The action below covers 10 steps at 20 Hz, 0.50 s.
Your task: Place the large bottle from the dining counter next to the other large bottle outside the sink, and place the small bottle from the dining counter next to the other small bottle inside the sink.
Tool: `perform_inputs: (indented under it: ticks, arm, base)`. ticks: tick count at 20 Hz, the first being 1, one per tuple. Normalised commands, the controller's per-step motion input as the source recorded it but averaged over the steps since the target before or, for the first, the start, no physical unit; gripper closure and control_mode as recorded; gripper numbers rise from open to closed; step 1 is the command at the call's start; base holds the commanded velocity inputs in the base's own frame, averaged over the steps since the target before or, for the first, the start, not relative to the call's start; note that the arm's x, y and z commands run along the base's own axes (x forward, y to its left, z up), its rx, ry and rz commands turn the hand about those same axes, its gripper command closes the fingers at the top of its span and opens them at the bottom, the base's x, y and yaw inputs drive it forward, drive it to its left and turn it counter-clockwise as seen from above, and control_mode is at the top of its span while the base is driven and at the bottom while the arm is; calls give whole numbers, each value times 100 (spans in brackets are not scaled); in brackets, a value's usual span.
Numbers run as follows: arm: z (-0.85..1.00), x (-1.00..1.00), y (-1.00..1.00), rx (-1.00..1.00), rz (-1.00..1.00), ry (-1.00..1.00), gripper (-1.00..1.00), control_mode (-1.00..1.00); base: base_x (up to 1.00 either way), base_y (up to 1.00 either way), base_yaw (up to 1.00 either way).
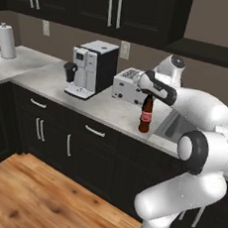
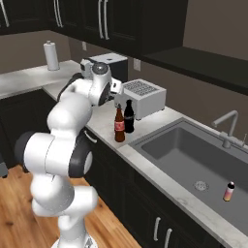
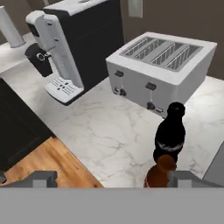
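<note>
The large bottle, brown with a red label, stands upright on the marble worktop just left of the sink. Right behind it, almost touching, stands the other large bottle, near-black. Both also show in the hand view, the brown bottle's top in front of the black bottle. My gripper hangs open above and beside them, holding nothing. In the left base view the brown bottle stands below my hand. A tiny red-labelled bottle stands inside the sink. The small bottle from the dining counter and the dining counter are out of view.
A white toaster sits behind the bottles, and a coffee machine stands to its left. The chrome faucet rises at the sink's far side. A paper towel roll stands at the far left. Dark cabinets hang overhead.
</note>
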Motion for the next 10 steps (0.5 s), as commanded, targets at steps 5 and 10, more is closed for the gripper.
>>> perform_inputs:
  ticks: [5,10]
  arm:
    - [-6,-39,8,-8,17,13,-100,-100]
    - [-35,-43,1,-13,18,6,-100,-100]
  base:
    - [0,0,0]
    - [0,0,0]
